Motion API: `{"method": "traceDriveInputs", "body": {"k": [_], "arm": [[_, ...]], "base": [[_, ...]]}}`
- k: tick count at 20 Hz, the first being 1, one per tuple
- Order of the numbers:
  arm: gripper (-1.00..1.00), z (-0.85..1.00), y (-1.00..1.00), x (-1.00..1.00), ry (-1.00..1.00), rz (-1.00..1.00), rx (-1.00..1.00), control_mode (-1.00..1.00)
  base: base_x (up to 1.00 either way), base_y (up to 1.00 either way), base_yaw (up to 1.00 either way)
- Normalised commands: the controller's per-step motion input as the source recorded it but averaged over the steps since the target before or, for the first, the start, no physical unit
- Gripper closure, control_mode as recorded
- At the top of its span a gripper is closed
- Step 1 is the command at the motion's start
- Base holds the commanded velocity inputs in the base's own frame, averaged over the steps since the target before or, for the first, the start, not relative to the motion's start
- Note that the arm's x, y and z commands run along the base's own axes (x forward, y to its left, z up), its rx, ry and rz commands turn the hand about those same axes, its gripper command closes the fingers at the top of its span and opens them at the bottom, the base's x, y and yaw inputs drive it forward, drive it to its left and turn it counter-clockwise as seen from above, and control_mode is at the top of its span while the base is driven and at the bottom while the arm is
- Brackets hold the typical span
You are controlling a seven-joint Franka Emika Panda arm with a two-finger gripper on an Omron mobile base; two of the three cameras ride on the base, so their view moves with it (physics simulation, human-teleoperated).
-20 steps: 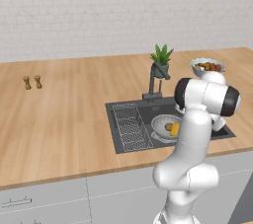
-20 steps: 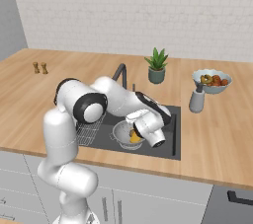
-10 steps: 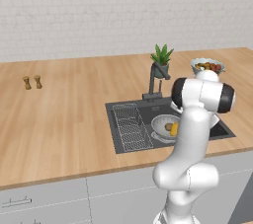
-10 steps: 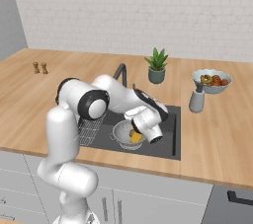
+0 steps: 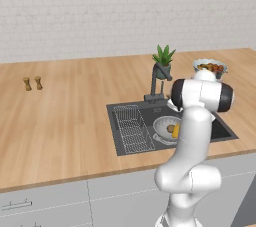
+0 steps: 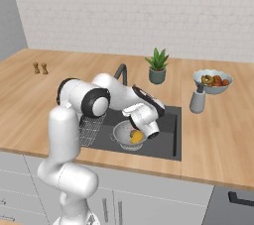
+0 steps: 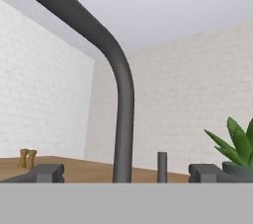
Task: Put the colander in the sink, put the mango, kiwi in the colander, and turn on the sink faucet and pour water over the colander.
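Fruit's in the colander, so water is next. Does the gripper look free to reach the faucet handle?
Probably yes. The open gripper faces the faucet with its small upright handle between the fingertips, and nothing stands between.

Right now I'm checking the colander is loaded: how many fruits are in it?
2 in the colander: the yellow-orange mango on its near side, and the brown kiwi beside it. The arm covers part of the colander, so more could be hidden.
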Motion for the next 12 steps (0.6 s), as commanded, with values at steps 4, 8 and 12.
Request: {"method": "traceDriveInputs", "body": {"k": [4, 8, 12], "arm": [[-1.00, 0.00, 0.08, 0.28, 0.00, 0.00, 0.00, -1.00], [-1.00, -0.01, 0.02, 0.32, 0.00, 0.00, 0.00, -1.00], [-1.00, -0.12, 0.00, 0.30, 0.00, 0.00, -0.01, -1.00]], "base": [[0.00, 0.00, 0.00], [0.00, 0.00, 0.00], [0.00, 0.00, 0.00]]}}
